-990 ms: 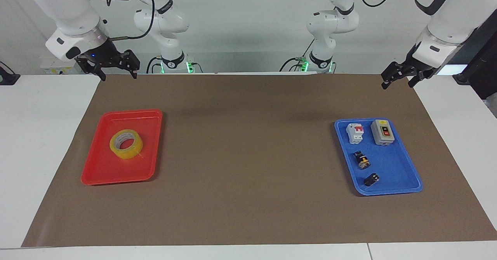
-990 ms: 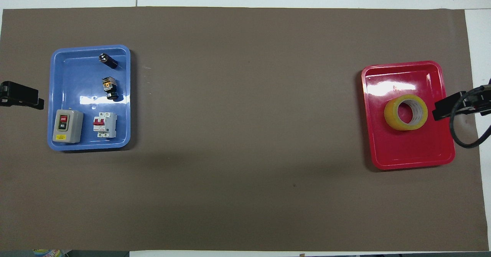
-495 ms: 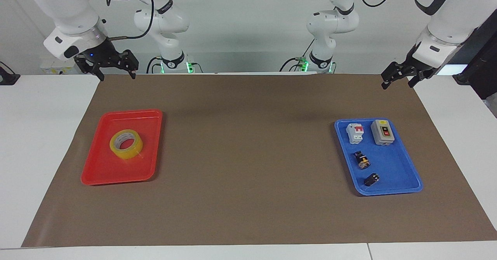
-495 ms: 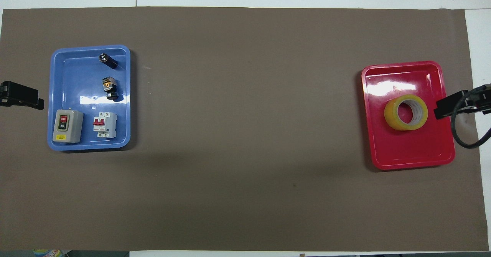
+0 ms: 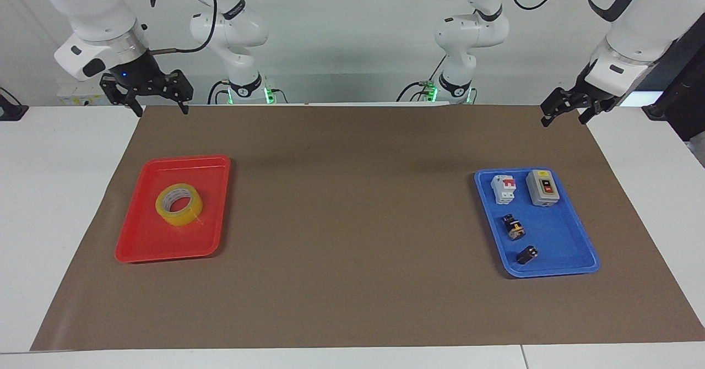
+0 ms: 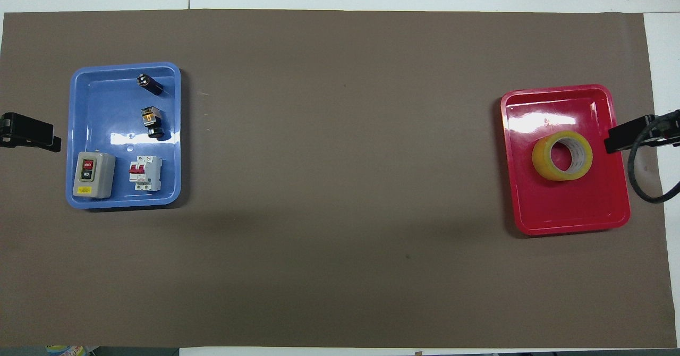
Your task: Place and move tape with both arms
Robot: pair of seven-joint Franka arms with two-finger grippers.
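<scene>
The tape, a yellow translucent roll with a pale core, lies flat in the red tray at the right arm's end of the table. The overhead view shows the tape in the middle of this red tray. My right gripper hangs high over the brown mat at that end, open and empty, well clear of the tape. Over the mat at the left arm's end, my left gripper waits, open and empty.
A blue tray at the left arm's end holds a grey switch box, a white breaker and two small black parts. A brown mat covers the table between the trays.
My right gripper has risen a little and drawn back toward the table's edge at its own end. The left arm, the tape and both trays have not moved.
</scene>
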